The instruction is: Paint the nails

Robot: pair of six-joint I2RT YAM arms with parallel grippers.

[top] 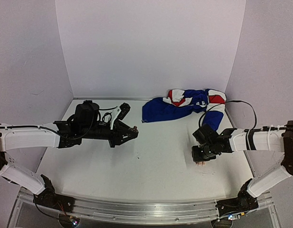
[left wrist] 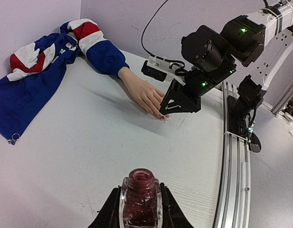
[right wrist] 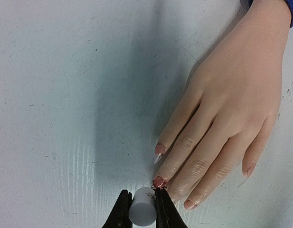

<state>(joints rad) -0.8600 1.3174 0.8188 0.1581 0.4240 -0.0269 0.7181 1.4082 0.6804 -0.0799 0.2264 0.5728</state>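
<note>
The mannequin hand (right wrist: 227, 104) lies palm down on the white table, with its blue sleeve (left wrist: 106, 54) running to the back right. Its nails show in the right wrist view: one nail (right wrist: 159, 182) is smeared red, and another nail (right wrist: 159, 149) has a faint red edge. My right gripper (right wrist: 142, 202) is shut on the white cap (right wrist: 142, 208), right at the red nail's tip. In the top view the right gripper (top: 203, 156) covers most of the hand. My left gripper (left wrist: 140, 205) is shut on the open red polish bottle (left wrist: 140, 197), held upright, far left of the hand (top: 129, 133).
A blue, red and white garment (top: 182, 105) lies bunched at the back right. A black cable (top: 241, 105) loops behind the right arm. A metal rail (top: 137, 210) runs along the near table edge. Pale walls close in the back and sides.
</note>
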